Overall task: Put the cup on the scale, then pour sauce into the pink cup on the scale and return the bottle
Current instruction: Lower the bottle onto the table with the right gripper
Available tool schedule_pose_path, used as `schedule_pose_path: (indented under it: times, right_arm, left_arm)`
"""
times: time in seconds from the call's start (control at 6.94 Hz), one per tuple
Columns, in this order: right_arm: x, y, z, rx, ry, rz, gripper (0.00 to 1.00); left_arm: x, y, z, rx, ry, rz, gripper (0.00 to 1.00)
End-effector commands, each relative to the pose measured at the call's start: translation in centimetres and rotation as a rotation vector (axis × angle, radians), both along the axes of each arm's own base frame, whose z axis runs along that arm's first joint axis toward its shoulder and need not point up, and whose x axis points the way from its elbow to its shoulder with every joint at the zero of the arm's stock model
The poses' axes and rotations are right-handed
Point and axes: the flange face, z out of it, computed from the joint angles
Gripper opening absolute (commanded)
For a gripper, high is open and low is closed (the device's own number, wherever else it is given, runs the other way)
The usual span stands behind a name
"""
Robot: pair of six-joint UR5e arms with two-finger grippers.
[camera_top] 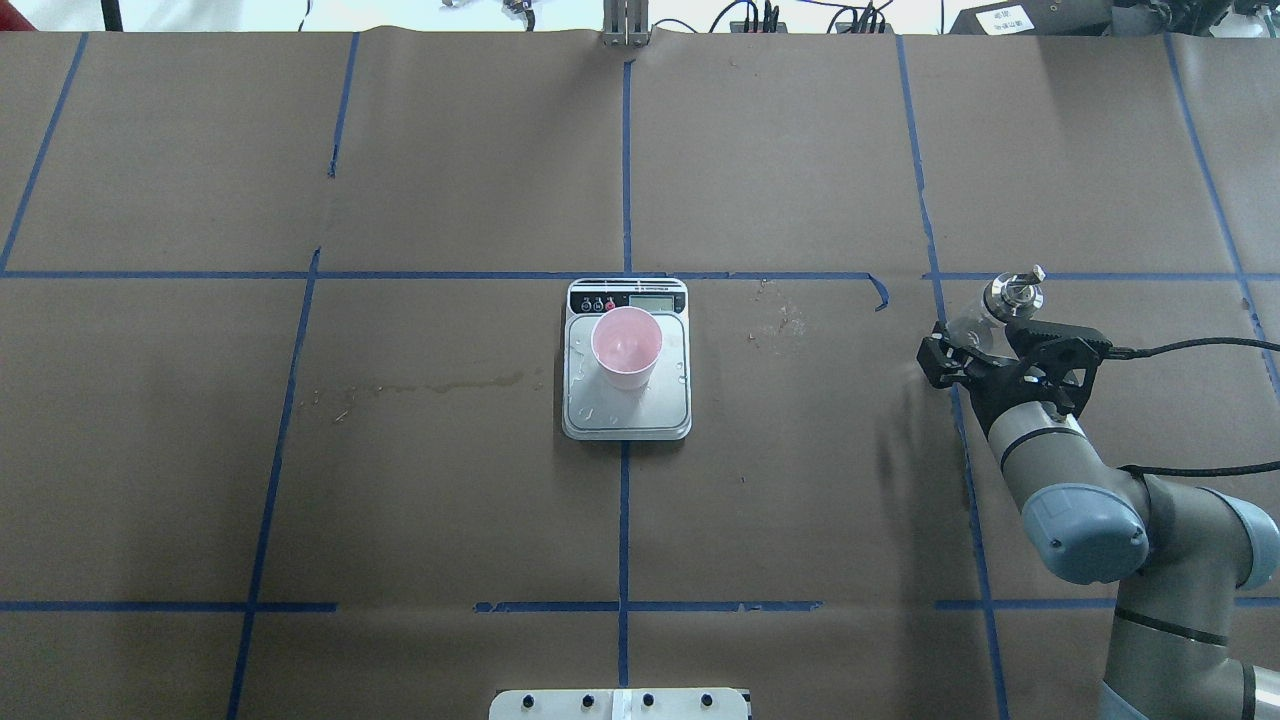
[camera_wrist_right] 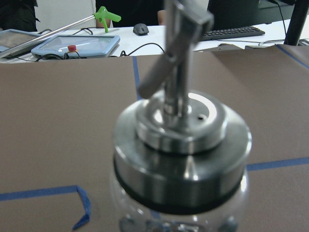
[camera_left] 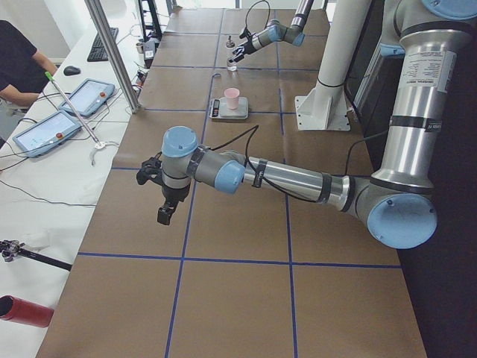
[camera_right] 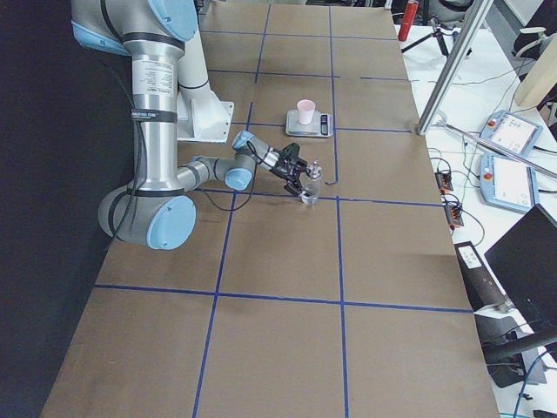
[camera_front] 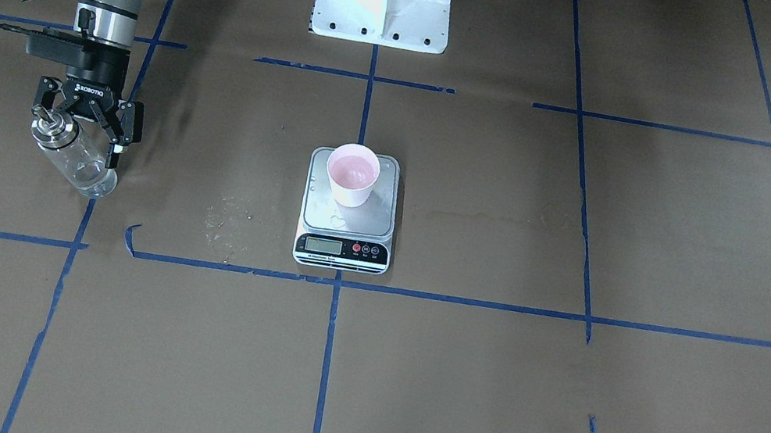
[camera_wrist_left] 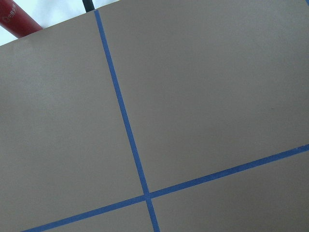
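The right gripper (camera_front: pixel 80 135) has one finger on each side of the bottle (camera_front: pixel 81 163) and is open around its glass body just below the metal top. The bottle is on the robot's right, well apart from the scale (camera_front: pixel 345 221), where the cup (camera_front: pixel 351 175) stands. I'd expect the bottle to be rigid, smooth, breakable and fairly light, so the straight glass wall is the safest place to hold it. Its long axis is upright, and the spout (camera_top: pixel 1032 272) slants up and away from the robot. Whether its base touches the table is unclear. The left gripper (camera_left: pixel 164 212) hangs far off, open and empty.
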Motion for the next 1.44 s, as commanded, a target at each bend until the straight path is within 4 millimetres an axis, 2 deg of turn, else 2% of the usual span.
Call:
schedule_pose_path:
  times: [0.0,0.14,0.29,0.58,0.72,0.86,1.15,1.3]
  right_arm:
    - [2.5,0.6,-2.5,-0.090,-0.066,-0.095,1.00]
    - [3.5,0.6,-4.4,-0.153,-0.042,-0.121,1.00]
    - [4.1,1.4,-6.2,-0.222,-0.016,-0.168,1.00]
    - [3.9,3.1,-6.5,-0.377,-0.011,-0.287,1.00]
    - [4.2,3.9,-7.4,-0.438,-0.039,-0.346,1.00]
    - [5.7,4.2,-9.3,-0.515,-0.071,-0.390,1.00]
    - [11.7,4.3,-14.7,-0.596,-0.143,-0.508,1.00]
    - [14.4,3.3,-15.6,-0.598,-0.182,-0.574,1.00]
  left_arm:
    - [0.0,0.0,-0.1,0.001,0.001,0.000,1.00]
    - [0.0,0.0,-0.1,0.001,0.000,-0.001,1.00]
    - [0.0,0.0,-0.2,0.004,0.001,0.002,1.00]
    - [-0.1,0.1,0.0,0.004,-0.001,0.004,1.00]
    - [-0.1,0.2,0.1,0.004,-0.001,0.005,1.00]
    - [-0.1,0.4,0.4,0.001,-0.001,0.005,1.00]
    - [-0.1,0.6,0.5,0.018,-0.001,0.004,1.00]
    - [-0.1,0.6,0.6,0.016,-0.001,0.004,1.00]
